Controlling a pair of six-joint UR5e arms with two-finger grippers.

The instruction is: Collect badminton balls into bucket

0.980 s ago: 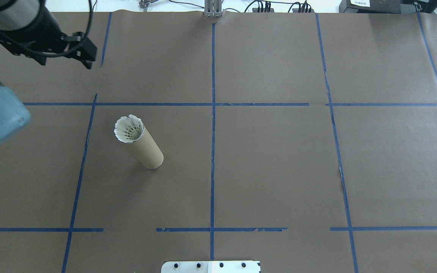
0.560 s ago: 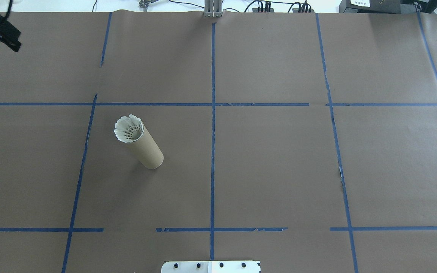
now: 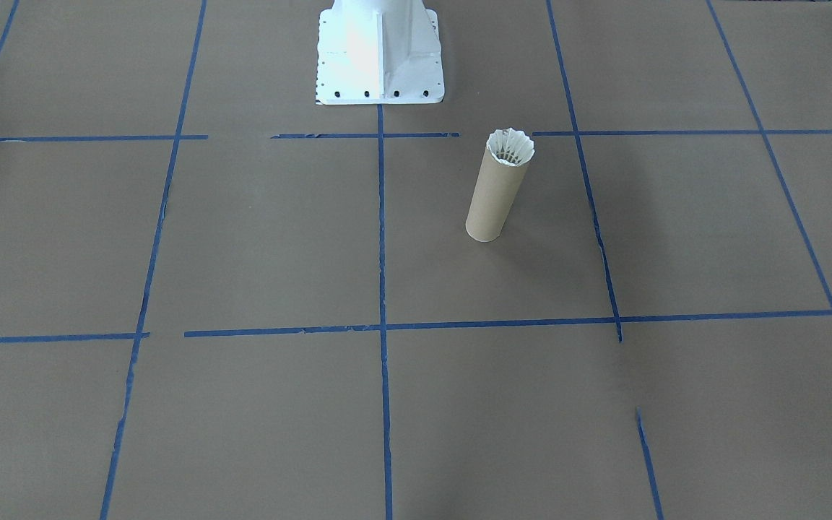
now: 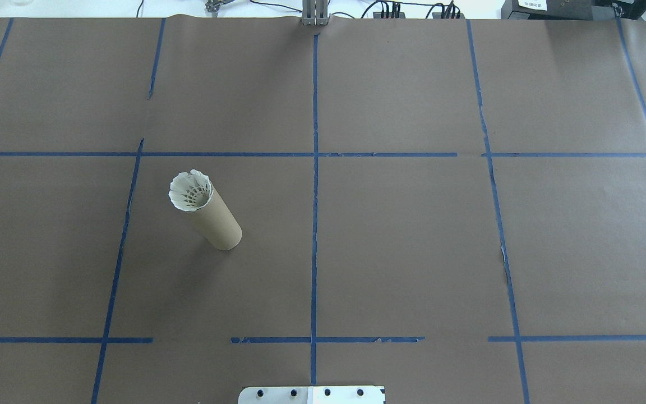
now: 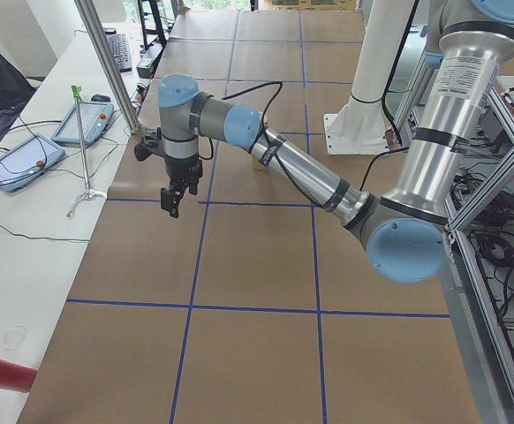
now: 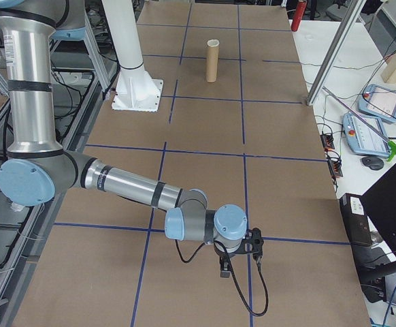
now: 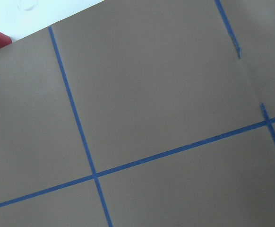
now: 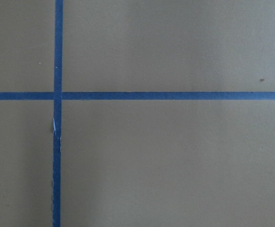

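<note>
One white robot base (image 4: 312, 394) sits at the tabletop's (image 4: 413, 247) near edge. Beyond it, toward the left half, one bucket (image 4: 213, 219) stands upright on the brown paper, apart from the blue tape lines (image 4: 314, 196). One shuttlecock (image 4: 190, 191) sits in its open top, feathers flaring just over the rim, cork down inside. Toward the left end, the left end effector (image 5: 170, 199) hangs above the paper, in from the tabletop's far edge; toward the right end, the right end effector (image 6: 237, 262) hovers low over the paper. Both show only in side views, so I cannot tell how wide either is parted.
</note>
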